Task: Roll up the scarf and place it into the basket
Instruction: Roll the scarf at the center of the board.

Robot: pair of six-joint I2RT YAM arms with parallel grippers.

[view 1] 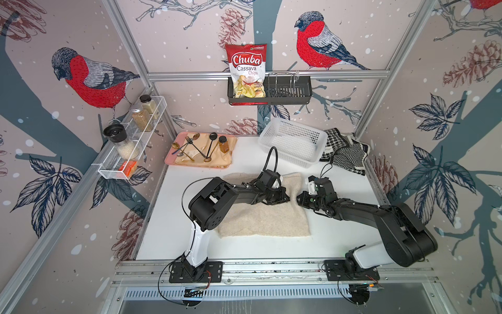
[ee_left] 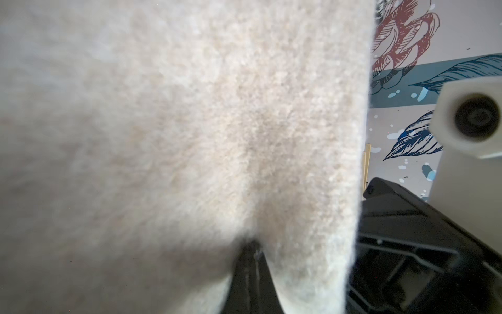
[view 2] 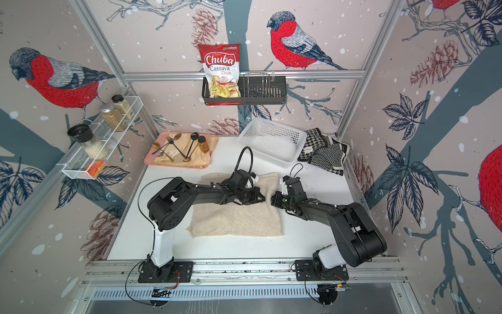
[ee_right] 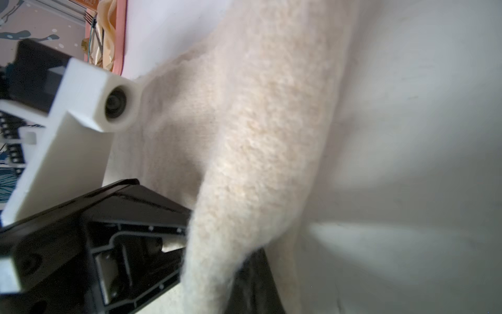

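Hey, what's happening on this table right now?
A robot is handling the cream scarf, which lies mostly flat on the table and is not yet rolled. The left fingers and the right fingers are both shut on it near its right edge, pinching up a fold. The white basket behind it is empty.

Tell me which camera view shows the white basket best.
Both top views: the basket appears whole and empty, rim and perforated walls clearly visible, behind the scarf. Neither wrist view shows it; each is filled mostly by scarf fabric close up.
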